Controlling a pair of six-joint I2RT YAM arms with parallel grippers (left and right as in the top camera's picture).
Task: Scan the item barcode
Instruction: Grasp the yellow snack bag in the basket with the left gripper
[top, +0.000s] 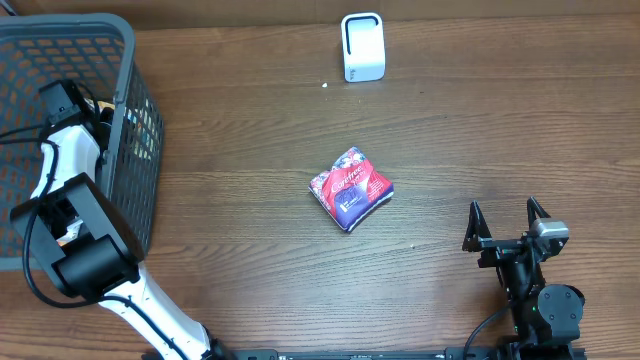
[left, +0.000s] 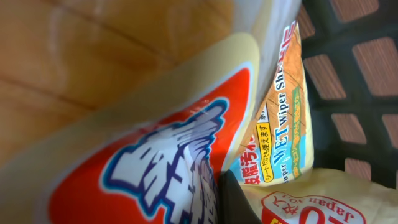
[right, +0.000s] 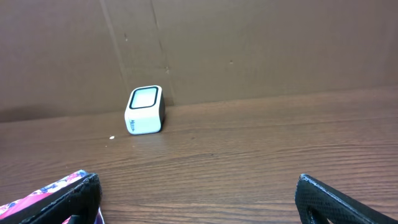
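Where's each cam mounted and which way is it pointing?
Overhead: above table, looking down; basket, scanner, panty liner packet, left arm, right pincer.
Left wrist: inside basket, close on wet-wiper pack; one dark fingertip shows.
Right wrist: low over table, facing scanner; open pincer's fingertips show.
Shared: overhead and right wrist both see scanner and panty liner packet.

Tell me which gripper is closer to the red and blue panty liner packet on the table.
Right. The right gripper is open, right of the panty liner packet; the left gripper is down in the grey basket, farther away.
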